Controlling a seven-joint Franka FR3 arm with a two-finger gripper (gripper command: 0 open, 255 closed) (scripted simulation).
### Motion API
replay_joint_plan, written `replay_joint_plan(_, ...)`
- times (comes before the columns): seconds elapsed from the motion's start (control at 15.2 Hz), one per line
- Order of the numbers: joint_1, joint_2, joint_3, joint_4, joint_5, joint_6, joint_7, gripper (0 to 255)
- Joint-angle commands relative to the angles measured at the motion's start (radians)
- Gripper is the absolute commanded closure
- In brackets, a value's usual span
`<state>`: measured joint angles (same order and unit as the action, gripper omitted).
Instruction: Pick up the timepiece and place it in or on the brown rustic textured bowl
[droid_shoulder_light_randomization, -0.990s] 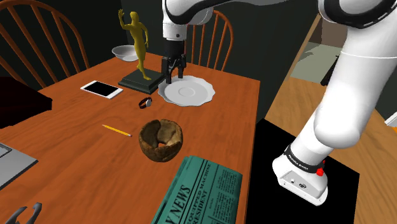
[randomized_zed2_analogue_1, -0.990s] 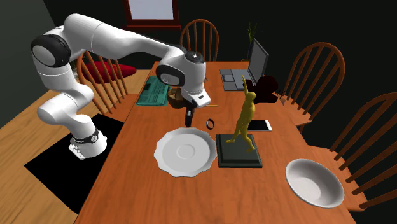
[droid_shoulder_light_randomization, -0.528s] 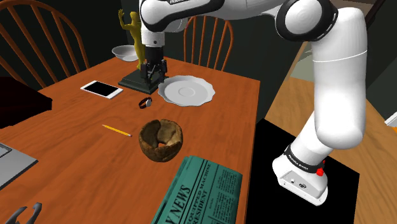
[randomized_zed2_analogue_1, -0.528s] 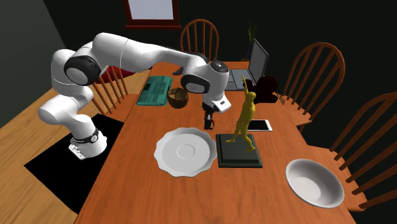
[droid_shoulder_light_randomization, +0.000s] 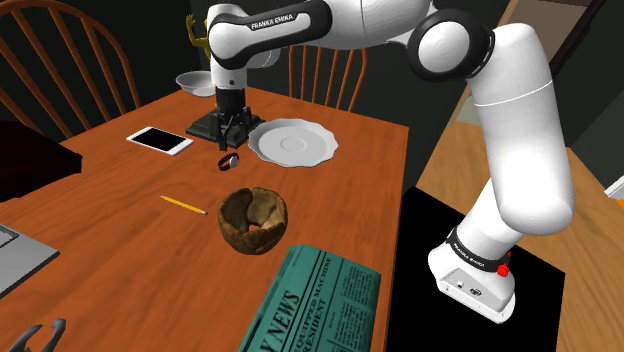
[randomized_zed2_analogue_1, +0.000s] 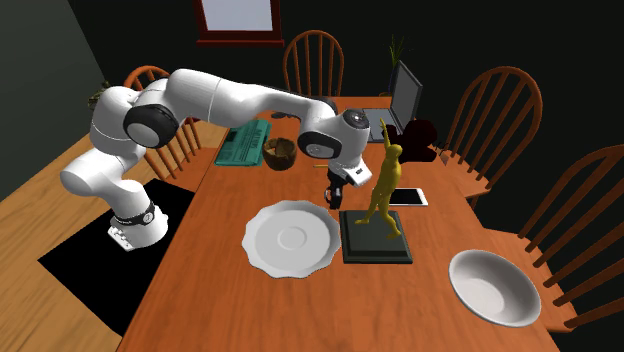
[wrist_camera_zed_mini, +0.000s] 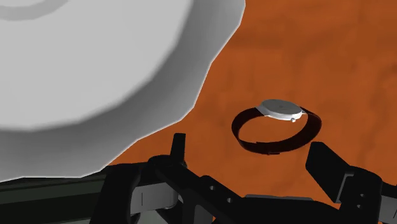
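Observation:
The timepiece is a small wristwatch (wrist_camera_zed_mini: 277, 124) with a dark band and a silver face, lying on the wooden table (droid_shoulder_light_randomization: 120, 210) beside the white plate (droid_shoulder_light_randomization: 293, 142). In the shoulder view the watch (droid_shoulder_light_randomization: 228, 160) sits just below my gripper (droid_shoulder_light_randomization: 233, 130). In the wrist view my gripper (wrist_camera_zed_mini: 254, 167) is open, its fingers (wrist_camera_zed_mini: 178, 149) apart and not touching the watch just ahead of them. The brown rough bowl (droid_shoulder_light_randomization: 253, 219) stands nearer the stand, apart from the watch; in the second exterior view the bowl (randomized_zed2_analogue_1: 281, 152) is beyond my gripper (randomized_zed2_analogue_1: 335, 192).
A yellow figure on a dark base (randomized_zed2_analogue_1: 378, 235) stands close beside the gripper. A phone (droid_shoulder_light_randomization: 159, 140), a pencil (droid_shoulder_light_randomization: 184, 205), a green newspaper (droid_shoulder_light_randomization: 315, 300), a white bowl (randomized_zed2_analogue_1: 496, 287) and a laptop (randomized_zed2_analogue_1: 400, 100) also lie on the table. Chairs surround it.
The arm has swung from over the white plate toward the shoulder view's left and come down above the watch. The watch and bowl have not moved.

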<state>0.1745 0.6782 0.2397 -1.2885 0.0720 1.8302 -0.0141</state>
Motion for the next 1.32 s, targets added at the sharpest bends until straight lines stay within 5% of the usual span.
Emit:
replay_joint_plan(0.0, 0.002, 0.006, 0.000, -0.017, 0.000, 0.024, -0.001, 0)
replay_joint_plan(0.59, 0.002, 0.007, 0.000, -0.024, 0.000, 0.031, -0.001, 0)
replay_joint_plan(0.66, 0.002, 0.007, 0.000, -0.024, 0.000, 0.031, -0.001, 255)
replay_joint_plan(1.25, 0.002, 0.007, 0.000, -0.024, 0.000, 0.031, -0.001, 255)
